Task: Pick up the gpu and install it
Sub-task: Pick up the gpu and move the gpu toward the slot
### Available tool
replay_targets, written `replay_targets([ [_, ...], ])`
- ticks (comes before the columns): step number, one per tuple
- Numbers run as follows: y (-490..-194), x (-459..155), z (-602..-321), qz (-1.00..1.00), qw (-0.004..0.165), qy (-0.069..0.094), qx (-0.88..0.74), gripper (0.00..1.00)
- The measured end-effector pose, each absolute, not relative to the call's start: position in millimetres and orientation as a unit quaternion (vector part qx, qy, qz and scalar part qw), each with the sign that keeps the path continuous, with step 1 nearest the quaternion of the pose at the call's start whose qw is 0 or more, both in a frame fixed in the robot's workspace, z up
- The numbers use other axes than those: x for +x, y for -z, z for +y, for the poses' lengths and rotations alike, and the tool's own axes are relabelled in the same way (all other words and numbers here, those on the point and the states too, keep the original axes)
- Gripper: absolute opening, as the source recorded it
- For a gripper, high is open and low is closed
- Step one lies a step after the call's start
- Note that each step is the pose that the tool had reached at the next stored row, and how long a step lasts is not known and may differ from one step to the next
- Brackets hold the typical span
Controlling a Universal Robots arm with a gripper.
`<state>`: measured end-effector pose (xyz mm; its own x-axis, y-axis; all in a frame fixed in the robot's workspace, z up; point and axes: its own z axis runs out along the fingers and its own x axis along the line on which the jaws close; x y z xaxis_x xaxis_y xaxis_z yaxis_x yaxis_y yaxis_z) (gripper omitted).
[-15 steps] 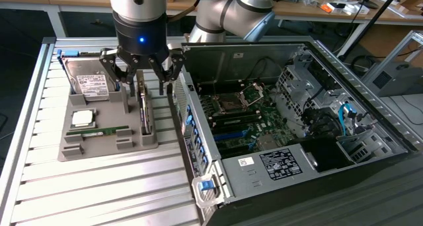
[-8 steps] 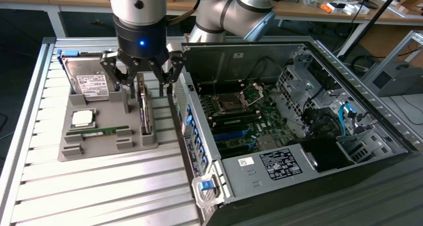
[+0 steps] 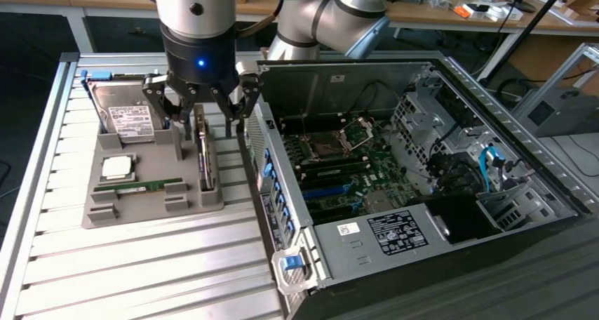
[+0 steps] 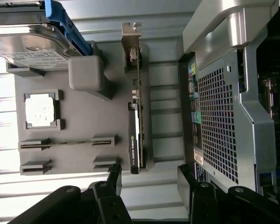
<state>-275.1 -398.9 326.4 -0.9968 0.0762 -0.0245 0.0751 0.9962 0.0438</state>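
Observation:
The gpu (image 3: 204,160) is a dark card standing on its long edge in a slot at the right side of a grey holder tray (image 3: 150,211). In the wrist view the gpu (image 4: 135,126) shows its silver end bracket at the far end from the fingers. My gripper (image 3: 204,116) hangs open just above the card's end away from the bracket, with one finger on each side of it and nothing held. In the wrist view my gripper (image 4: 149,179) has its two black fingertips (image 4: 115,176) spread wide near that same end of the card.
The grey tray also holds a silver hard drive (image 3: 126,116), a CPU (image 3: 117,167) and a green RAM stick (image 3: 140,187). An open computer case (image 3: 346,229) with its motherboard (image 3: 337,158) exposed lies close on the exterior view's right. Its wall is near the gpu slot.

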Motion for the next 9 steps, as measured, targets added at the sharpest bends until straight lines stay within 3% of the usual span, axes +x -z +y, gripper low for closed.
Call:
replay_targets([
  [9, -320.5, -275.1, -395.1, 0.999, 0.013, -0.021, 0.038, 0.6],
])
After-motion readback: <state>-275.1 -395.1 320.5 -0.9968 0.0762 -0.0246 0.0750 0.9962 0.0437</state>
